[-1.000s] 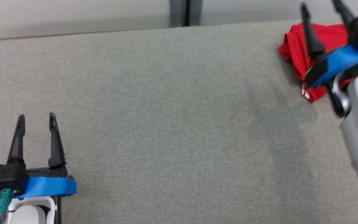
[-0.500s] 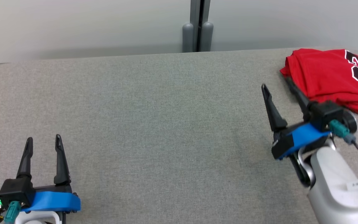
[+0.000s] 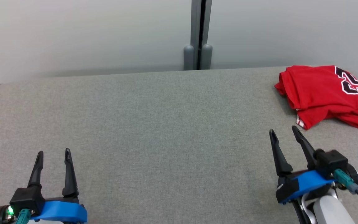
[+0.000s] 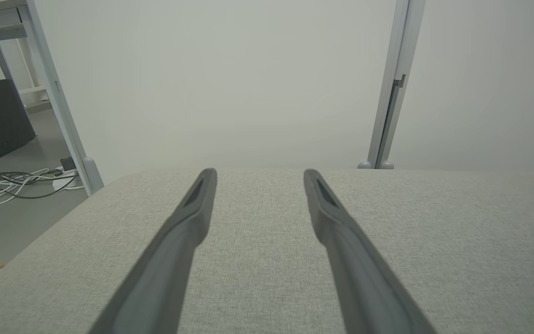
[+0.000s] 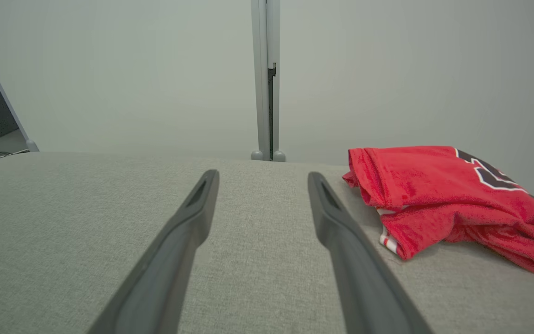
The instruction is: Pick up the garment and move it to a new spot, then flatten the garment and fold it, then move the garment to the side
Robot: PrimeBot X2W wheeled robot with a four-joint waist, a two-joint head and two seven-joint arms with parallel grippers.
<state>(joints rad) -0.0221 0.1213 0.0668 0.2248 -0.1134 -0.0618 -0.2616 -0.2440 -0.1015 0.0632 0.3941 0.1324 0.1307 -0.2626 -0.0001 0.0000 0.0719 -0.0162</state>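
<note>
I see red garment [image 3: 325, 93] at far right corner of grey padded table [image 3: 166, 124]. Folded in loose bundle, dark numerals on top, white-striped hem poking out at near edge. It sits off to side, so I judge task about done. Right gripper [image 3: 282, 129] hovers just short of it, fingers spread, empty. Left gripper [image 3: 54, 151] low at my left, also spread, holding nothing, well apart from cloth.

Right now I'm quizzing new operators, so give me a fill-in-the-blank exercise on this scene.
1. The garment is ____ in colour.
2. Of the left gripper and the right gripper, the garment lies nearer the ____ one.
3. Both grippers' jaws stand ____, holding nothing.
Missing words: red; right; open.
</note>
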